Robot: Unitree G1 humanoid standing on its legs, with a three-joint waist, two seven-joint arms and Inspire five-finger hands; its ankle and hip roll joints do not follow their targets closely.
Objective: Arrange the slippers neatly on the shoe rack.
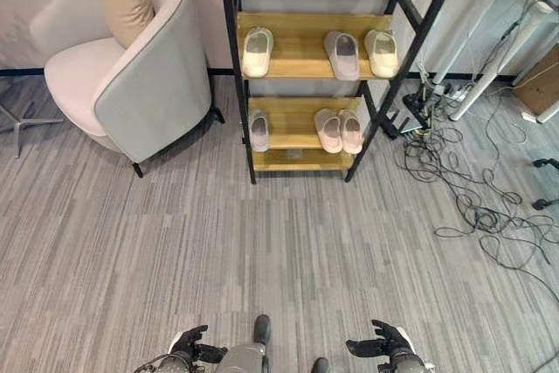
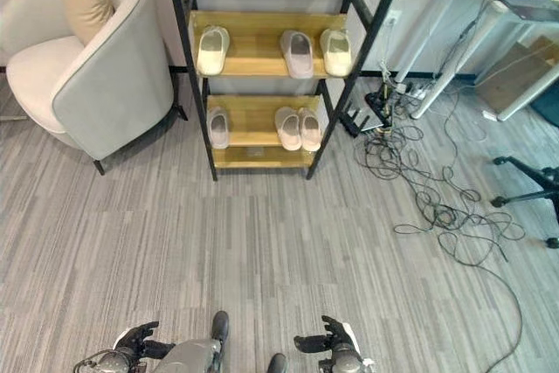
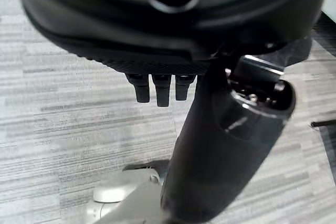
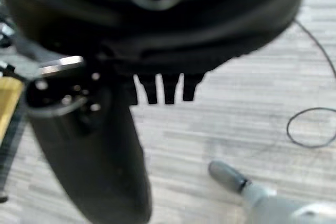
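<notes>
1. Left eye view, going from the left of the frame: armchair (image 1: pixel 131 67) upper left with a tan cushion (image 1: pixel 124 2) on it, nothing I need there.
2. Bottom left, my left hand (image 1: pixel 188 345) hangs low over the floor, fingers spread loose, holding nothing.
3. Top centre is the shoe rack (image 1: pixel 314 50). Upper shelf: a lone cream slipper (image 1: pixel 257 51) at the left, then a mauve slipper (image 1: pixel 342 54) and another cream slipper (image 1: pixel 382 51) side by side. Lower shelf: a single slipper (image 1: pixel 259 129) left, a snug pair (image 1: pixel 338 130) right.
4. Bottom right, my right hand (image 1: pixel 386 345) is empty too, fingers apart.
5. Far right, a cable tangle (image 1: pixel 454 172) on the floor.
6. My read: I'm at the approach stage. Next I'd walk up and slide the lone ones together.
</notes>
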